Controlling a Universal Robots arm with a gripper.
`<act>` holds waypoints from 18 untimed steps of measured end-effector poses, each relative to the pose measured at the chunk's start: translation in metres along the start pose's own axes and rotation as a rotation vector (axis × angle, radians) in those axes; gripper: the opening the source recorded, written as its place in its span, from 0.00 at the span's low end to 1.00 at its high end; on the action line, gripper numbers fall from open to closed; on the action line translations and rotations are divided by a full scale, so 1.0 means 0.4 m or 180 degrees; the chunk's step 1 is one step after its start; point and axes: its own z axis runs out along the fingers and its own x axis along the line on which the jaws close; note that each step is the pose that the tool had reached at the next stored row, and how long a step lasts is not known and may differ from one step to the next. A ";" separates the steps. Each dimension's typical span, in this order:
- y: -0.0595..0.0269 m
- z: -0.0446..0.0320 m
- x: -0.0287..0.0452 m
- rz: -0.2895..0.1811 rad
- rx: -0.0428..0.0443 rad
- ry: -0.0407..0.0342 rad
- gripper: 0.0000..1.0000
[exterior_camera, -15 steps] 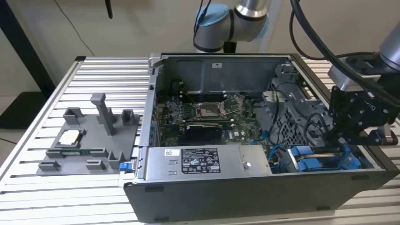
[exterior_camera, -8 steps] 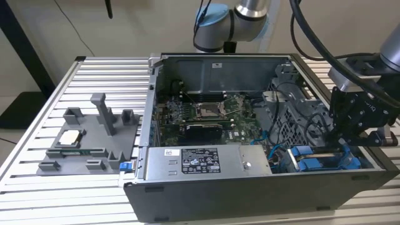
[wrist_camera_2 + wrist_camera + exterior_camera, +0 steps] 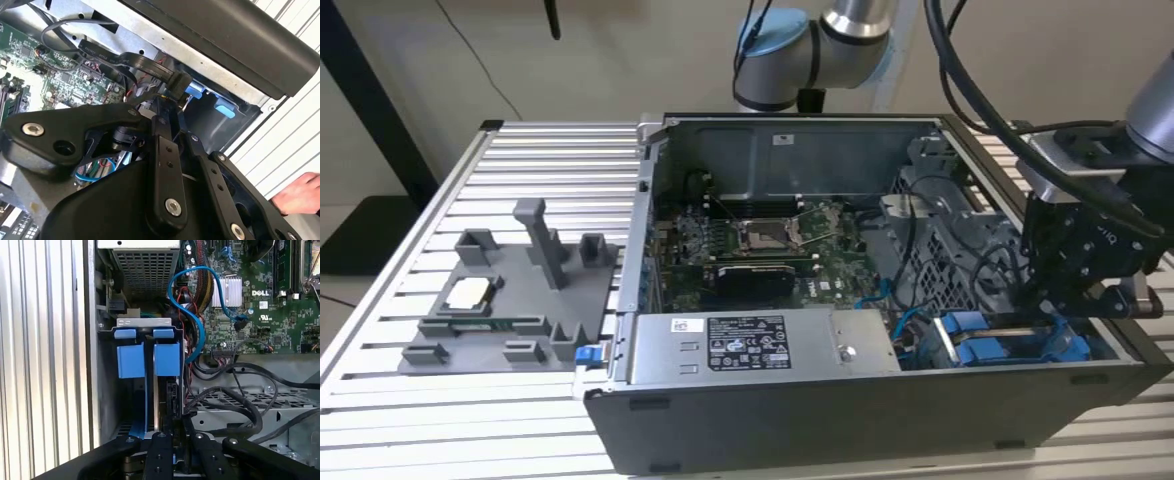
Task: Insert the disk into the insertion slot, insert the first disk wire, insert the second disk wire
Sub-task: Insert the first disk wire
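Black linkage bars of the gripper [image 3: 171,405] crowd the foreground in both wrist views, running forward to a narrow point deep in the open computer case [image 3: 854,425]. Its fingers are drawn close together; whether they nip anything between them cannot be made out. In the second wrist view a flat black cable [image 3: 107,57] sweeps across from the motherboard [image 3: 45,75] and ends in a black connector [image 3: 179,82] just beyond the fingertips, touching or very nearly so.

In the first wrist view the disk [image 3: 166,362] stands on edge inside the drive cage, with the blue end of its carrier facing the camera and a thin grey flank showing below it. A second blue carrier piece [image 3: 131,360] sits just beside it, on the side nearer the case wall. The gripper's tip lies right against the disk's flank. A blue cable [image 3: 192,315] loops from the board down past the cage.

In the exterior view the arm reaches down at the exterior view's right, over the insertion slot [image 3: 985,350] in the case's near corner. The silver power-supply box [image 3: 747,345] lies beside it, and a grey fixture tray [image 3: 507,300] rests on the slatted tabletop [image 3: 547,160] at the exterior view's left. A person's hand [image 3: 300,192] rests on the slats in the second wrist view
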 end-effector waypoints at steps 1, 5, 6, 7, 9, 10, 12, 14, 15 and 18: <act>0.000 0.002 0.000 0.0001 -0.0002 -0.0007 0.19; 0.000 -0.004 0.000 0.0001 -0.0007 -0.0009 0.26; 0.000 -0.011 -0.001 0.0001 -0.0009 -0.0007 0.26; 0.001 -0.020 -0.001 0.0002 -0.0011 -0.0005 0.26; 0.001 -0.035 -0.001 0.0002 -0.0012 -0.0005 0.26; 0.001 -0.041 -0.002 0.0002 -0.0012 -0.0005 0.26; 0.002 -0.051 -0.002 0.0002 -0.0012 -0.0006 0.26; 0.002 -0.060 -0.003 0.0002 -0.0012 -0.0005 0.26; 0.002 -0.065 -0.003 0.0002 -0.0012 -0.0005 0.26; 0.002 -0.077 -0.004 0.0001 -0.0012 -0.0005 0.26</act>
